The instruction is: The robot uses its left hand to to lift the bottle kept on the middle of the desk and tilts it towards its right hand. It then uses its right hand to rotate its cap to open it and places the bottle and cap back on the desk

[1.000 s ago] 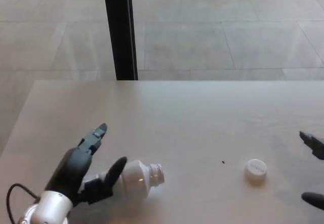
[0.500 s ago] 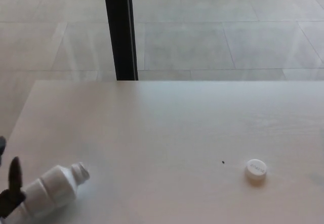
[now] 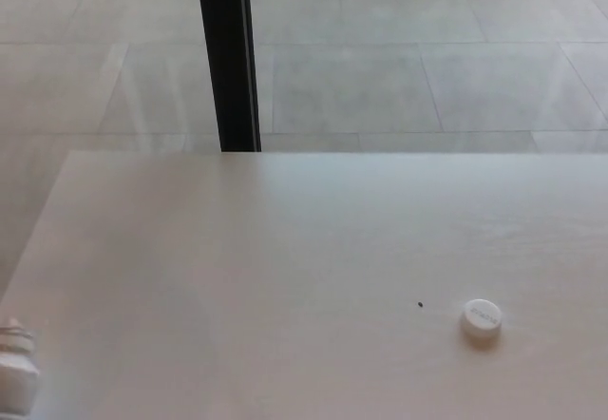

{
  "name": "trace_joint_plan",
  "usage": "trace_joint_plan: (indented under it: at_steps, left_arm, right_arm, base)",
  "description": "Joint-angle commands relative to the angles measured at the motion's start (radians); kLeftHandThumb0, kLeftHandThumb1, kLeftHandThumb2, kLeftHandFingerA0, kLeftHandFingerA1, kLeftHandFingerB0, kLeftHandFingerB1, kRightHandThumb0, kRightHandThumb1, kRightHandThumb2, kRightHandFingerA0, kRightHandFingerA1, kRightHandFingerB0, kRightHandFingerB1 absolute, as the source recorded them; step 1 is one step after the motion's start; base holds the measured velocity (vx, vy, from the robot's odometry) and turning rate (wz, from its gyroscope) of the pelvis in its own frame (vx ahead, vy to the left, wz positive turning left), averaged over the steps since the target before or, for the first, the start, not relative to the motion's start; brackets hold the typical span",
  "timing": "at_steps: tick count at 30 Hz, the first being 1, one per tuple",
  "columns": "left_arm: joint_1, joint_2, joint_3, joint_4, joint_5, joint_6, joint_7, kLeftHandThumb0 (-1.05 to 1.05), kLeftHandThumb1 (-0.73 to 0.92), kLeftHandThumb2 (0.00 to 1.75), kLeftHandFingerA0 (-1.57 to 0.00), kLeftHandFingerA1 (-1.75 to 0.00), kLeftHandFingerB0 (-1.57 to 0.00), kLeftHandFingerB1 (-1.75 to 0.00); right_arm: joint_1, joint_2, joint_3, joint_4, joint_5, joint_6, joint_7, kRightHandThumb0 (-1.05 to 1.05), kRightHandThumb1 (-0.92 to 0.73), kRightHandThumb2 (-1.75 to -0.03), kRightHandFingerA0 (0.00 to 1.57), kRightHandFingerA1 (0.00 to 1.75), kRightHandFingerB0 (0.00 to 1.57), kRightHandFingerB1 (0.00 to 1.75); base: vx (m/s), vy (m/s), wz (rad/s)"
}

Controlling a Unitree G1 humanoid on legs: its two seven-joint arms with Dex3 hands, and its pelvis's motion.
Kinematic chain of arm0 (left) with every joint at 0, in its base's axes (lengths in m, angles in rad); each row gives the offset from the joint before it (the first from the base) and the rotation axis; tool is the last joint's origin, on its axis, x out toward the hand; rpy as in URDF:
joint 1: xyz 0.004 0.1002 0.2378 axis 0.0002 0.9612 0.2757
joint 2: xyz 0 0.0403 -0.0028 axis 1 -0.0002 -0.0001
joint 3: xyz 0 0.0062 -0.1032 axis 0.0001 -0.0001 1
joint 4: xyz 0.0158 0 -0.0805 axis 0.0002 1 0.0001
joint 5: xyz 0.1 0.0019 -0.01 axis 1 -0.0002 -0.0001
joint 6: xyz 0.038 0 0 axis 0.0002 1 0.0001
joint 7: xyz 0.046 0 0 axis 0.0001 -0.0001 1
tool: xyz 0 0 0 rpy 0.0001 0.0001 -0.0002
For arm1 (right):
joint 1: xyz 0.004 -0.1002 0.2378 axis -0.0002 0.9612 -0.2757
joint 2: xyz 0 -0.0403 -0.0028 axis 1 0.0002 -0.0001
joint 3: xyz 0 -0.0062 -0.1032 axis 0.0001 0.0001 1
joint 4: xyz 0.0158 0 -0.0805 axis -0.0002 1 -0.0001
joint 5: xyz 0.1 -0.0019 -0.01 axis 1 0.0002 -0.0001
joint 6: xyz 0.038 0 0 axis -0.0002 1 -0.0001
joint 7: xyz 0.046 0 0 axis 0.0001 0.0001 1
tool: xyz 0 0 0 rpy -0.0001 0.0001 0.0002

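Observation:
The white bottle (image 3: 15, 368) shows only as its open neck and shoulder at the far left edge of the head view, near the desk's front left corner. Its white cap (image 3: 482, 317) lies flat on the pale desk (image 3: 313, 249) at the right, far from the bottle. Neither of my hands shows in this view, so I cannot see whether anything holds the bottle.
A black post (image 3: 228, 57) stands behind the desk's far edge, left of centre. Grey floor tiles lie beyond. A tiny dark speck (image 3: 420, 303) sits on the desk left of the cap.
The bottle has gone further left and now sits mostly outside the picture. My left hand, seen beside it earlier, has left the view. The cap has not moved.

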Motion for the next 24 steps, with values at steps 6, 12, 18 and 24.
trace_joint_plan:
  at_steps: [6, 12, 18, 24]
  left_arm:
    - [-0.016, 0.233, 0.824, 0.742, -0.851, -0.103, 0.031, -0.81, 0.92, 0.74, 0.0, -0.27, 0.0, -0.04]
    - [0.027, 0.141, 0.831, 0.791, -0.775, -0.141, 0.125, -0.88, 0.86, 1.2, -0.03, -0.21, 0.0, -0.12]
    - [0.046, 0.173, 0.869, 0.854, -0.767, -0.142, 0.124, -0.9, 0.83, 1.17, -0.08, -0.25, -0.07, -0.12]
    - [0.064, 0.172, 0.832, 0.903, -0.696, -0.175, 0.061, -0.85, 0.92, 1.24, 0.0, -0.18, 0.0, -0.11]
  right_arm:
    - [-0.055, 0.086, -0.604, 0.438, 0.615, 0.074, -0.24, -0.66, -0.68, -0.73, 0.0, 0.37, 0.07, 0.5]
    - [-0.058, 0.119, -0.624, 0.524, 0.599, 0.101, -0.294, -0.71, -0.52, -0.88, 0.0, 0.53, 0.12, 0.55]
    - [-0.04, 0.146, -0.61, 0.567, 0.578, 0.086, -0.246, -0.7, -0.65, -0.63, 0.0, 0.65, 0.12, 0.5]
    - [-0.026, 0.144, -0.604, 0.587, 0.564, 0.078, -0.194, -0.75, -0.52, -0.9, 0.0, 0.51, 0.08, 0.51]
  base:
    - [0.0, 0.0, 0.0]
    - [0.0, 0.0, 0.0]
    - [0.0, 0.0, 0.0]
    - [0.0, 0.0, 0.0]
